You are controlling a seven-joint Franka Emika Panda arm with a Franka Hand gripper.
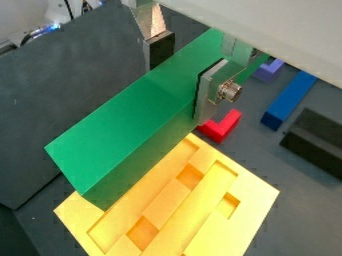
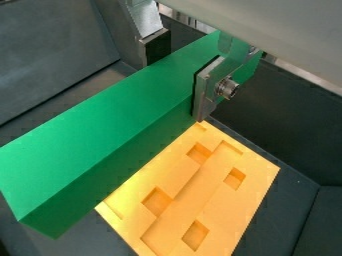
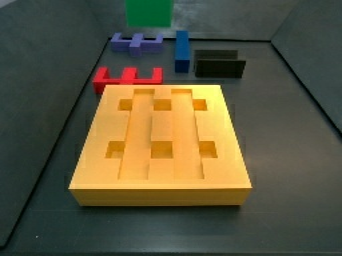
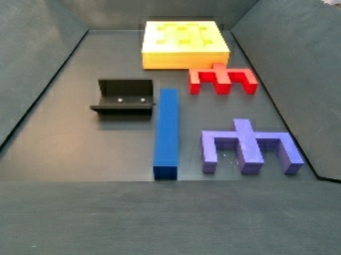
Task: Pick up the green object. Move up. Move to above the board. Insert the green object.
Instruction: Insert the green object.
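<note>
Two wrist views show the gripper closed on the green bar, a silver finger pressed flat against its long face and another finger on the far face; the bar is held raised, clear of the floor, with the yellow board seen below it and nothing touching between them. In a side view only the bar's end is seen, high at the far edge, well above the board; the gripper itself is not shown there. Behind the board lie a red notched block, a long blue block, a purple-blue block and the fixture; none is touched.

The bar is judged stiff, light and smooth-faced, so some slipping or swinging under its own length is possible; the hold appears to lie toward one end rather than mid-length, though this cannot be told for certain; a hold nearer the middle would be steadier. The lift is judged done; the lowering into a groove is still to come.
</note>
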